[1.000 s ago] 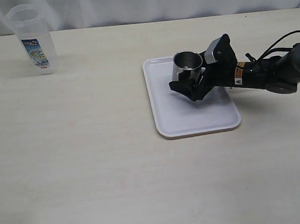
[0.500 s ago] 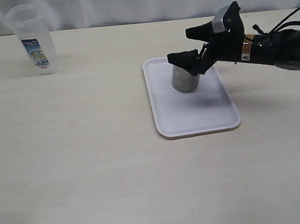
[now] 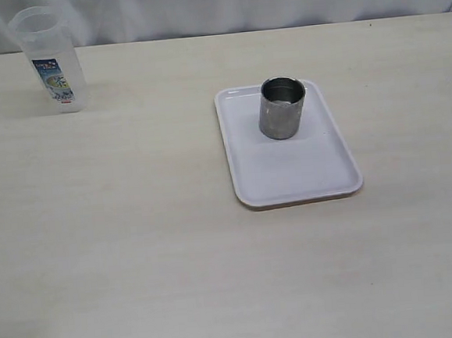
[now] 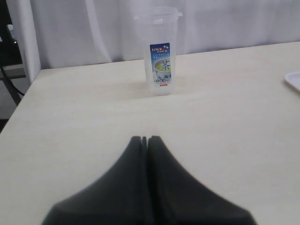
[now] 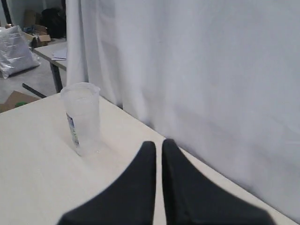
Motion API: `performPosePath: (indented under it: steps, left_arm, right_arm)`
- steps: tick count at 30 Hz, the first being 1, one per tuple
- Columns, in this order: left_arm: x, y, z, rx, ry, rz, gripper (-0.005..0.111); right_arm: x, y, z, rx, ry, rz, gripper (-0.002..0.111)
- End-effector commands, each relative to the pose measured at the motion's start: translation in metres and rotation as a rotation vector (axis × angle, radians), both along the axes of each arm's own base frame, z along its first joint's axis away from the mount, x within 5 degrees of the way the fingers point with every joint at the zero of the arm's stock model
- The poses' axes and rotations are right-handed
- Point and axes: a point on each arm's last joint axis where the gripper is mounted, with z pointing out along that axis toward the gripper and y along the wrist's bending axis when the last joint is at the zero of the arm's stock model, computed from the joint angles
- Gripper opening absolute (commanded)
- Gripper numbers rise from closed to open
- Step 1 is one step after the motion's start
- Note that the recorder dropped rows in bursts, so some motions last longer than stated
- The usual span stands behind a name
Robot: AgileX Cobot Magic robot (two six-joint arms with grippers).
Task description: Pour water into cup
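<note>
Left hand (image 4: 146, 140) closed, right hand (image 5: 158, 145) nearly so, both empty. The tall Lock&Lock container (image 3: 48, 62), upper left, could tip if grasped off-centre.

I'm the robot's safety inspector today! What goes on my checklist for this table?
Surface: pale table, wood-look top.
Job's things: steel cup upright, open end up, on a white tray; plastic container upright, far from the cup; water level too hard to tell.
Clutter: nothing seen.
Grippers: left gripper has its fingers shut and empty; right gripper has its fingers close together and empty; neither shows in the exterior view.
Cables: a black one beyond the table's left edge.
Surroundings: white curtain behind the table; white bag on the floor beyond.
</note>
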Motion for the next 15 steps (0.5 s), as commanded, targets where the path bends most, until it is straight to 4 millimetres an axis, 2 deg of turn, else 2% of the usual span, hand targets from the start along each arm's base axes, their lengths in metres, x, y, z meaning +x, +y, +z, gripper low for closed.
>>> performPosePath:
  steps: [1, 7, 13, 15]
  left_arm:
    - [0.000, 0.000, 0.000, -0.004, -0.011, 0.004, 0.000]
    - [0.000, 0.000, 0.000, -0.004, -0.011, 0.004, 0.000]
    - [0.000, 0.000, 0.000, -0.004, -0.011, 0.004, 0.000]
    - [0.000, 0.000, 0.000, -0.004, -0.011, 0.004, 0.000]
  right_arm:
    - [-0.027, -0.008, 0.027, 0.005, -0.023, -0.103, 0.004]
    - [-0.078, -0.025, 0.043, 0.011, -0.086, -0.340, 0.004]
    - [-0.140, -0.025, 0.035, 0.045, -0.124, -0.361, 0.004]
    - [-0.160, -0.025, 0.026, 0.050, -0.130, -0.362, 0.004]
